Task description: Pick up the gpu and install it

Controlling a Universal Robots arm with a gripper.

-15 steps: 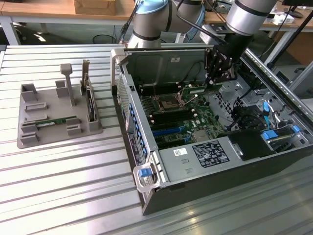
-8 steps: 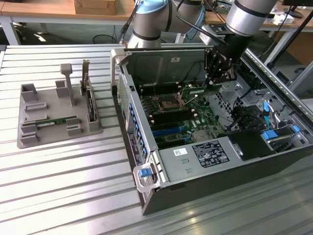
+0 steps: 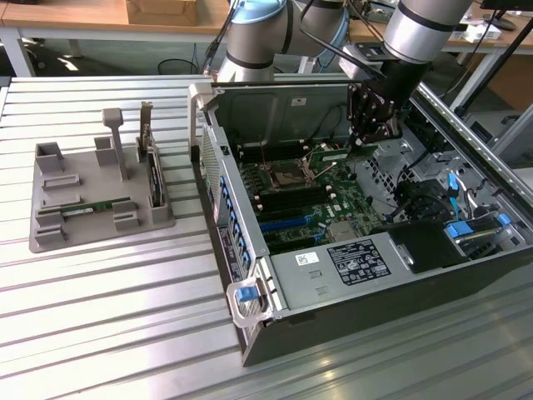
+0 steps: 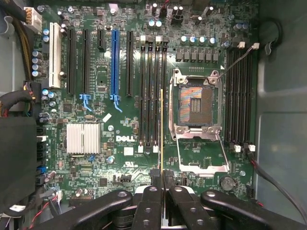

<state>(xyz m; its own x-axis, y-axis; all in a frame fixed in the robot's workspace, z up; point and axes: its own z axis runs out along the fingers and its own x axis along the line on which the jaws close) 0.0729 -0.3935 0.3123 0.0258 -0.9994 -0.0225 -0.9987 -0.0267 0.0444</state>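
1. My hand (image 4: 162, 184): closed nearly all the way, fingers pinching the top edge of the memory stick. In the exterior view I hang inside the open computer case (image 3: 250, 275), just above the motherboard (image 3: 308, 196).

2. The memory stick (image 4: 161, 129): a long, thin green board stick, seen edge-on from my wrist as a narrow gold-green line running from between my fingers down over the memory slots (image 4: 153, 96) beside the processor socket (image 4: 196, 105). In the exterior view it shows as a short green strip (image 3: 333, 153) below my hand, level and lying along the slots. I cannot tell whether its lower edge has met a slot or sits just above.

3. Handling, my judgement: light, no strain to carry. Stiff along its length, but thin enough to flex or crack if twisted. Fragile at the contact edge and the small parts on its faces. Smooth faces, so a weak pinch could let it slip or tilt.

4. Where to hold, my judgement: the top edge near the middle, flat faces between my fingers, as I have it, so it hangs straight and pressure goes evenly down.

5. Also present: a grey holder tray (image 3: 50, 229) on the ribbed table (image 3: 100, 333), well apart on the exterior view's left, carrying a second green stick (image 3: 98, 206) and a dark upright card (image 3: 153, 179).
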